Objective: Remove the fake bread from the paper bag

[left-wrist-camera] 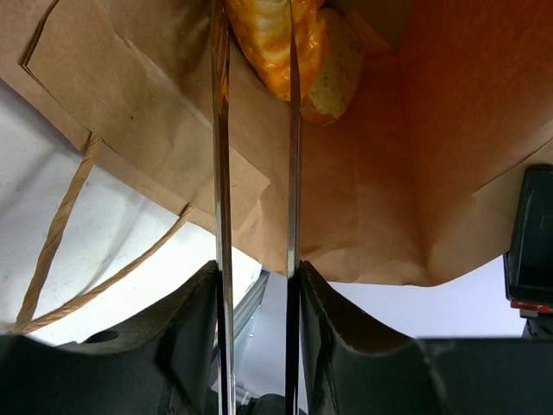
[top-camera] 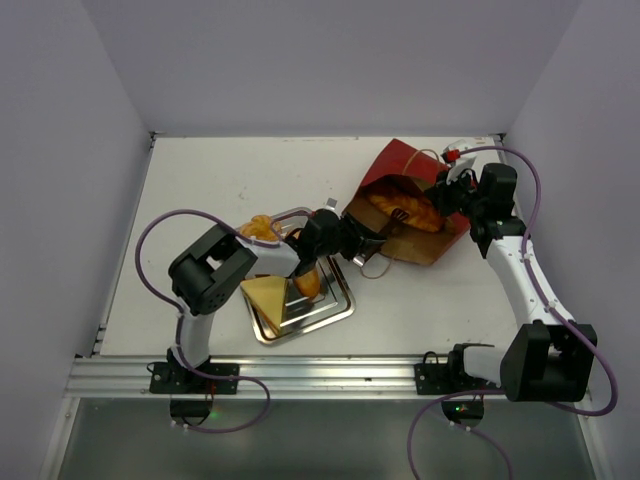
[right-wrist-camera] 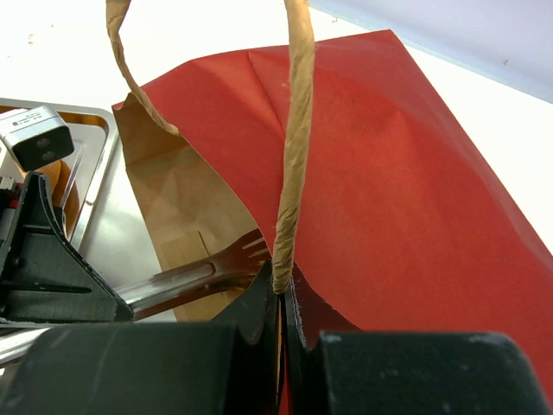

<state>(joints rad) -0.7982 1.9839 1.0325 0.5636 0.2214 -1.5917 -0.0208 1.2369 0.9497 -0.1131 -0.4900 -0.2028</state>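
Inside the paper bag (top-camera: 420, 205) — left gripper (left-wrist-camera: 257, 52) half-spread around tongs reaching to the bread (left-wrist-camera: 281, 43); right gripper (right-wrist-camera: 282, 290) pinching bag's rim.

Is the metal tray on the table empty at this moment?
No, in the top view the metal tray already holds a pale yellow wedge and other fake bread pieces.

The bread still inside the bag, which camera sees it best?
Left wrist: the bread fills the top of the view, deep inside the paper bag. The top camera shows it small. The right wrist camera sees mostly the bag's red outside.
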